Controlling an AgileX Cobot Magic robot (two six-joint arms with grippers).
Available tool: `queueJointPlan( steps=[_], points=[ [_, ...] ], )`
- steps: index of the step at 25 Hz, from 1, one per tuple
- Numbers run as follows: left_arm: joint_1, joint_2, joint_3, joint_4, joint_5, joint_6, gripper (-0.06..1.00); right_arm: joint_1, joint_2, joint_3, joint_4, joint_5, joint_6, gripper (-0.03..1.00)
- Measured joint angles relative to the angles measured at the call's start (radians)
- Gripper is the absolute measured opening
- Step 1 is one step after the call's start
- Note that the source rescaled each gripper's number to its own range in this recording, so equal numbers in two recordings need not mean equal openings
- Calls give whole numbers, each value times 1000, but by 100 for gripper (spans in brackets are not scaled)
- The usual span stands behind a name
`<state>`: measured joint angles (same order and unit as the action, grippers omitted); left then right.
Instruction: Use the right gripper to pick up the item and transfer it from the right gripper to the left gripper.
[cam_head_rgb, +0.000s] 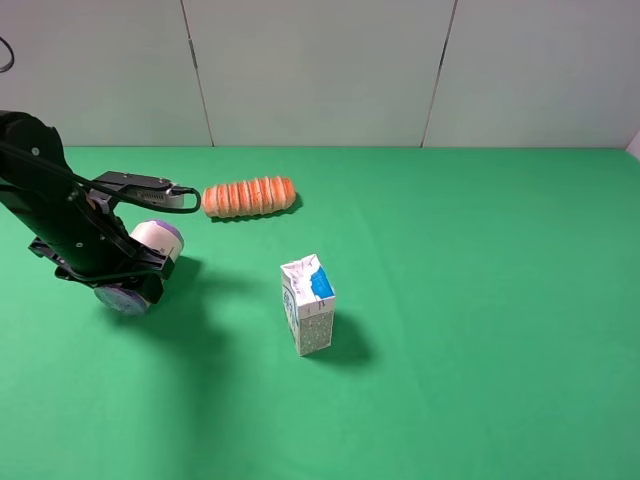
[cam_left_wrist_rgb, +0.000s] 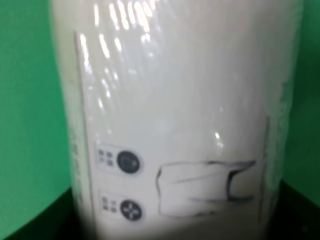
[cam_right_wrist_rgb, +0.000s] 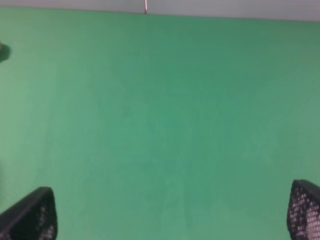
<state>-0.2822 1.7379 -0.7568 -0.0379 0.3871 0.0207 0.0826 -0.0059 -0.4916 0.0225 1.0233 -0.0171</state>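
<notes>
The item (cam_head_rgb: 153, 238) is a cream canister with purple ends, at the left of the exterior high view. My left gripper (cam_head_rgb: 138, 272) is closed around it, and its black arm covers the canister's middle. In the left wrist view the item (cam_left_wrist_rgb: 175, 120) fills the frame very close up, with printed marks on its wrapper and black finger parts at the lower corners. My right gripper (cam_right_wrist_rgb: 167, 214) shows only in the right wrist view. Its two black fingertips (cam_right_wrist_rgb: 31, 216) stand wide apart over bare green cloth, holding nothing. It is out of the exterior high view.
A white-and-blue carton (cam_head_rgb: 308, 303) stands upright near the middle of the green table (cam_head_rgb: 480, 300). An orange ridged roll (cam_head_rgb: 249, 196) lies behind it, close to the left arm's cable. A grey wall runs along the back.
</notes>
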Motion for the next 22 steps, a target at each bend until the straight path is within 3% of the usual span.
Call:
queueJointPlan(
  steps=[2,5,10,22],
  points=[
    [0,0,0,0,-1,0,70,0,0,0,0,0,0,100],
    [0,0,0,0,0,0,92,0,0,0,0,-1,0,100],
    [0,0,0,0,3,0,99,0,0,0,0,-1,0,100],
    [0,-189,0,11,124,0,100,0,0,0,0,-1,0,100]
  ],
)
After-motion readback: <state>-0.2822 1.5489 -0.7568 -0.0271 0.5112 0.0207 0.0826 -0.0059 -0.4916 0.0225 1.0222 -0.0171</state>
